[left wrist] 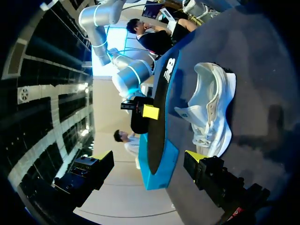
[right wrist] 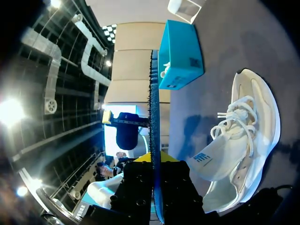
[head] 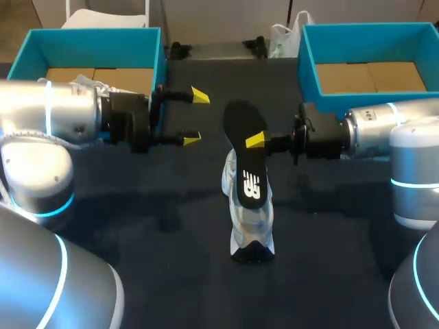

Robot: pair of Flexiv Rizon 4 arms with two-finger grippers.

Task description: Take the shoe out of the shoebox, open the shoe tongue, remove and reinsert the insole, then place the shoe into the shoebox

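dark table (head: 137, 226) with a white shoe (head: 252, 226) on it, its black insole (head: 245, 147) held above.
the right gripper (head: 254, 141) pinches the insole tight, just over the shoe. to put it back well, i think the toe end should go in first, then slide flat. the left gripper (head: 195, 118) is wide open and holds nothing, near one blue shoebox (head: 41, 48); the other shoebox (head: 309, 48) sits by the right arm.
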